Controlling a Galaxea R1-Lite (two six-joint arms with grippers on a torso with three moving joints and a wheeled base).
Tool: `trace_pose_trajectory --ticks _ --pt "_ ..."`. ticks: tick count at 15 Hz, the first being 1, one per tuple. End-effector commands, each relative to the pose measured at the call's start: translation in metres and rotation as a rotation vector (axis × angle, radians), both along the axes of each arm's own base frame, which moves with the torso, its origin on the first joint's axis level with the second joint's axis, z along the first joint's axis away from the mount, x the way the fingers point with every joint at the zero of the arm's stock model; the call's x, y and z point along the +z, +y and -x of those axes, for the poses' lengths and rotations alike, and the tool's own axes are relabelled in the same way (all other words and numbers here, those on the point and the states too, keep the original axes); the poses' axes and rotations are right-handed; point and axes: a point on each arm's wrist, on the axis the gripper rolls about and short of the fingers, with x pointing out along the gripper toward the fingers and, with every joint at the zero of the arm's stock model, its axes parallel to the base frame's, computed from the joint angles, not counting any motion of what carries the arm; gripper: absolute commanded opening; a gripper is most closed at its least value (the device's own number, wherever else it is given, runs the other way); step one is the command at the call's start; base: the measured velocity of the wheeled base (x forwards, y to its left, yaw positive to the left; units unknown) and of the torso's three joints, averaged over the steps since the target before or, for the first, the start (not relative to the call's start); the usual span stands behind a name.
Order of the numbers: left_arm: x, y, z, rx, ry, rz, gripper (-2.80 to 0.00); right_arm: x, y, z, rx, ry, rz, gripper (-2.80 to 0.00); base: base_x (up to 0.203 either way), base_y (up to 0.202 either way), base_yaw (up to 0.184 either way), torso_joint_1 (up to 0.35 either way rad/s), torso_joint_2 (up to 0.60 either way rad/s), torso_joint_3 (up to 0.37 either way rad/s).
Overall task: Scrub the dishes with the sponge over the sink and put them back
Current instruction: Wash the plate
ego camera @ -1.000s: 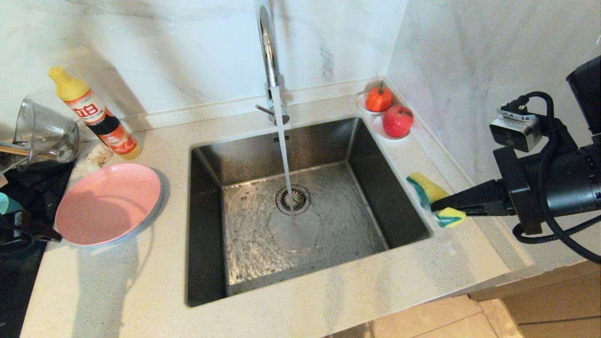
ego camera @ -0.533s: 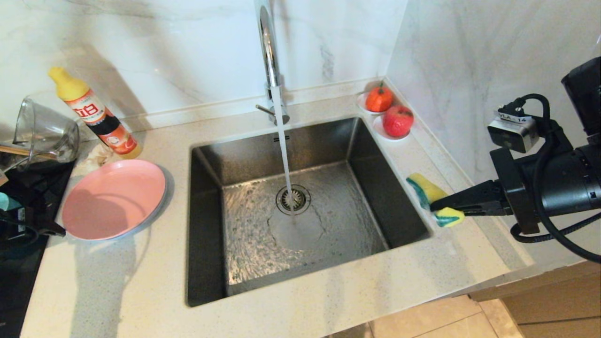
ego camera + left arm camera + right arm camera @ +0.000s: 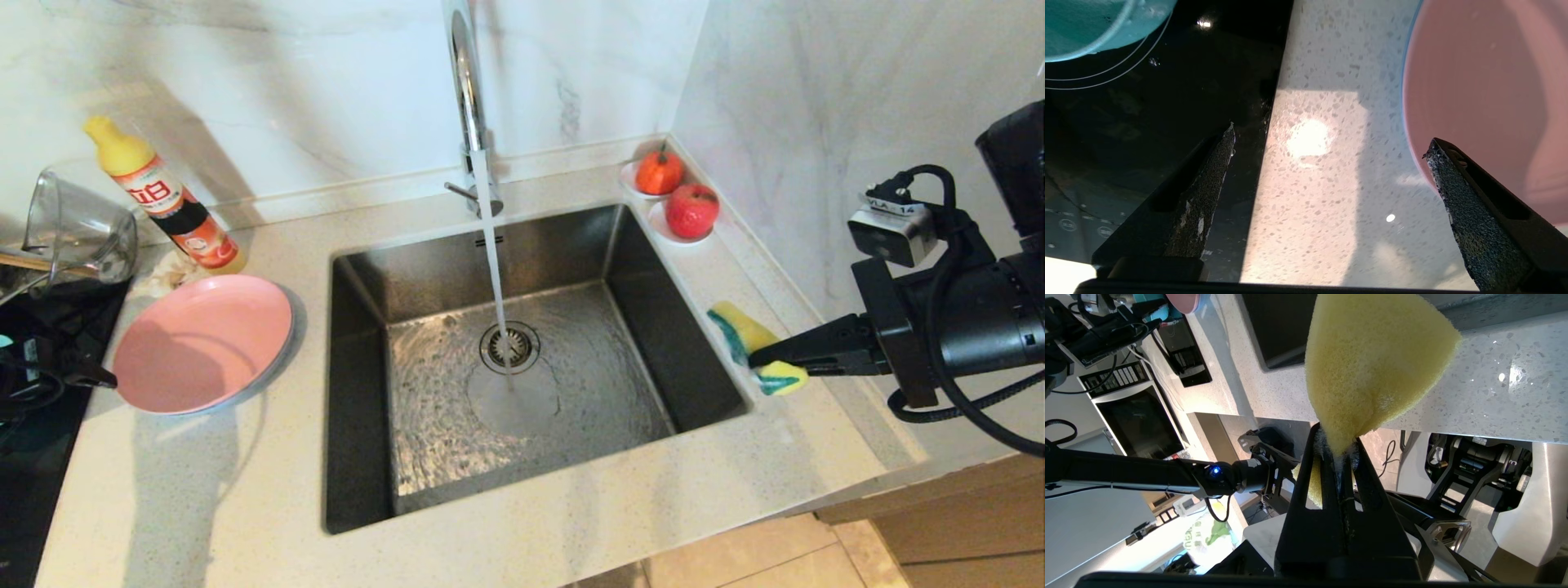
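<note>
The pink plate (image 3: 204, 343) lies on the counter left of the sink (image 3: 522, 359), with a grey-blue plate's rim (image 3: 273, 377) showing under it. My left gripper (image 3: 82, 384) hovers at the plate's left edge, open and empty (image 3: 1329, 136); one finger (image 3: 1466, 212) is over the pink plate's (image 3: 1486, 102) rim, the other over the black cooktop. The teal bowl (image 3: 1094, 24) sits on the cooktop. My right gripper (image 3: 767, 359) is shut on the yellow-and-green sponge (image 3: 751, 343) above the sink's right rim; the sponge (image 3: 1372, 363) bulges from the fingers.
Water runs from the chrome faucet (image 3: 465, 98) onto the drain (image 3: 510, 347). A detergent bottle (image 3: 163, 196) and a glass jug (image 3: 77, 229) stand at the back left. Two red fruits (image 3: 692, 210) sit in the back right corner. The black cooktop (image 3: 33, 474) borders the counter's left side.
The pink plate has slid slightly right, toward the sink, and the left gripper's fingertip has followed it a little. The right gripper and the sponge have not moved.
</note>
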Motion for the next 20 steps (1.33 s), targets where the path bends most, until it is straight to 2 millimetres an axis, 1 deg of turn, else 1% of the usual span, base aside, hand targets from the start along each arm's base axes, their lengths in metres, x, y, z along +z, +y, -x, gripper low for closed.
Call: trace_pose_trajectory --ticks 1,6,10,18,20 --pt "-0.003 0.0 -0.004 0.011 0.001 0.021 0.0 0.0 -0.002 0.0 -0.006 0.004 -0.002 -2.8 0.0 0.0 0.0 0.0 0.0 0.0" --pt "-0.016 -0.004 -0.017 0.007 0.027 0.065 0.0 -0.003 -0.002 -0.002 -0.002 0.006 0.006 -2.8 0.0 0.0 0.0 0.0 0.0 0.0" --pt "-0.013 -0.002 -0.023 0.022 0.012 0.066 0.0 -0.005 -0.002 -0.005 -0.005 0.006 0.006 -2.8 0.0 0.0 0.0 0.0 0.0 0.0" --pt "-0.021 0.0 -0.025 0.024 0.035 0.08 0.0 -0.007 -0.002 -0.005 -0.005 0.01 0.007 -2.8 0.0 0.0 0.0 0.0 0.0 0.0" --pt "-0.02 0.001 -0.028 0.03 0.027 0.08 0.0 -0.008 -0.002 -0.005 -0.004 0.012 0.009 -2.8 0.0 0.0 0.0 0.0 0.0 0.0"
